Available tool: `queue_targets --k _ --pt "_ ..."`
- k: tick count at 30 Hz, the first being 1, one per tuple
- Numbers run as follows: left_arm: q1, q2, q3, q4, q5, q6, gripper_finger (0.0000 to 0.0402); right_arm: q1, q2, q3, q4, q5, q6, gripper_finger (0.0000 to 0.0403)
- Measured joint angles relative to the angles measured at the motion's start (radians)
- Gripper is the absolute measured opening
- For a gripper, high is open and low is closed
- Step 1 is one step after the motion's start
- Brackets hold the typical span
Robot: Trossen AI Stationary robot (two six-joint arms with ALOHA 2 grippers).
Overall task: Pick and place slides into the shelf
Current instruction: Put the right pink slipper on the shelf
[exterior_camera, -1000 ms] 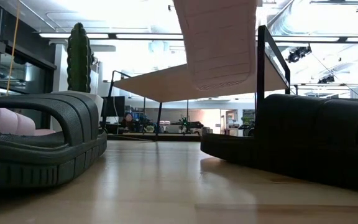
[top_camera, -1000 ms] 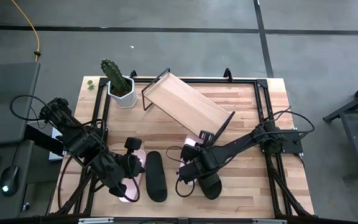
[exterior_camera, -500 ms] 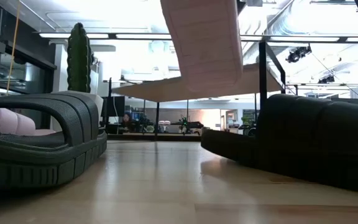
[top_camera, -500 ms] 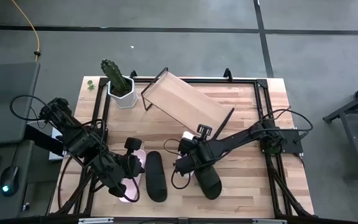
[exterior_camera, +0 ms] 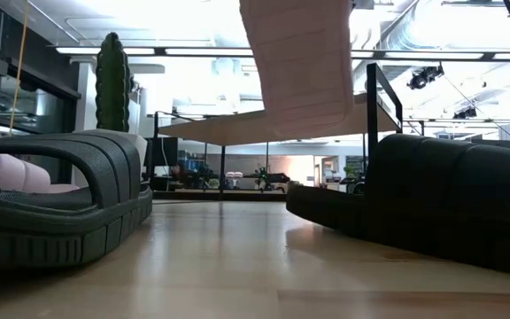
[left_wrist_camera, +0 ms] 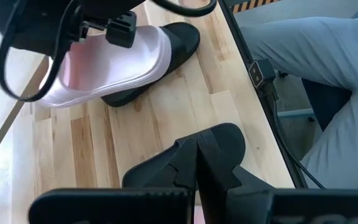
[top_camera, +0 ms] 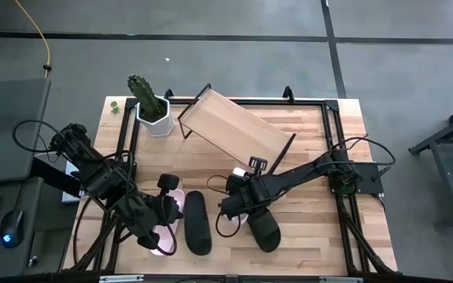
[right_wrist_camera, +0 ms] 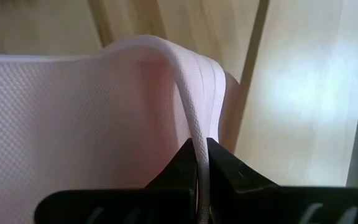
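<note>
My right gripper [top_camera: 238,200] is shut on a pale pink slide [exterior_camera: 299,62] and holds it in the air above the table's middle, next to a black slide [top_camera: 264,229] lying flat. My left gripper [top_camera: 165,206] is shut and hovers over the second pink slide [top_camera: 167,236], which lies on its sole. I cannot tell whether it touches that slide. The other black slide [top_camera: 197,224] lies flat between the two arms. The shelf [top_camera: 238,126], a slanted light-wood board on a black wire frame, stands bare toward the far edge. My right gripper pinches the pink slide's strap by its raised edge [right_wrist_camera: 194,134] between both fingers. The slide is lifted clear and hangs tilted below the fingers. Its ribbed sole [exterior_camera: 299,80] faces the table's near side.
A potted cactus [top_camera: 149,101] stands at the far left, beside the shelf's left end. A black frame [top_camera: 330,126] runs along the table's far and right edges. Grey-blue trouser legs [left_wrist_camera: 309,56] show beyond the table edge in the left wrist view.
My right gripper has carried the pink slide a little toward the table's left and far edge, away from the black slide beside it. It has stayed shut on the strap, and the slide has swung slightly under it.
</note>
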Motion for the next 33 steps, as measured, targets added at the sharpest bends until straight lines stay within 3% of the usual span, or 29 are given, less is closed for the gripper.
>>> queue_targets --k 15,25,33 --pt "0.001 0.0 0.0 0.002 -0.003 0.002 0.0001 0.05 0.0 0.041 0.028 0.009 -0.034 0.0" --pt "0.001 0.0 0.0 0.002 -0.004 0.002 0.0001 0.066 -0.002 0.197 0.002 0.152 -0.078 0.0" --pt "0.001 0.0 0.0 0.002 -0.003 0.002 0.0001 0.011 -0.003 0.206 0.0 0.186 -0.099 0.0"
